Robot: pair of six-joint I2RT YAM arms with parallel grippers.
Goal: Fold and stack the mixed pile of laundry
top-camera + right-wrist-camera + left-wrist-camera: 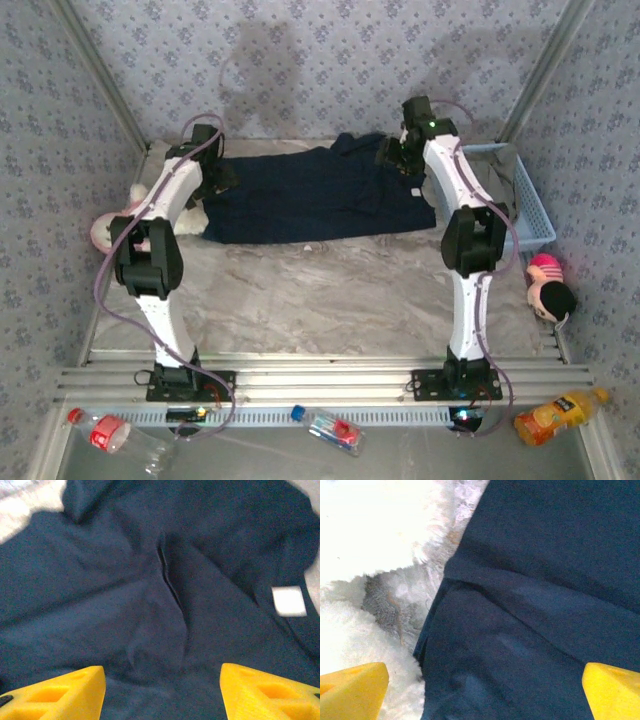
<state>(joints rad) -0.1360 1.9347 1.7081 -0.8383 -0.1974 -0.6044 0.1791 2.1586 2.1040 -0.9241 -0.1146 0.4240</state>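
Observation:
The large dark navy garment (pixel 320 195) lies spread and wrinkled across the back of the table. My left gripper (pixel 215 180) hovers over its left edge, open, the yellow fingers (pixel 352 690) wide apart with the navy hem (pixel 520 645) between them. My right gripper (pixel 400 155) hangs over the garment's upper right part, also open, its fingertips (pixel 55 692) straddling a crease and slit (pixel 172 590) with nothing gripped. A white label (pixel 289 600) shows on the cloth. An olive-grey cloth (pixel 492 178) lies in the basket, partly behind the right arm.
The light blue mesh basket (pixel 535 215) stands at the back right. A pink-and-cream plush toy (pixel 110 225) presses against the garment's left edge, white fur (pixel 370 530) close to my left fingers. Another plush (pixel 550 285) lies at the right. Bottles lie below the rail.

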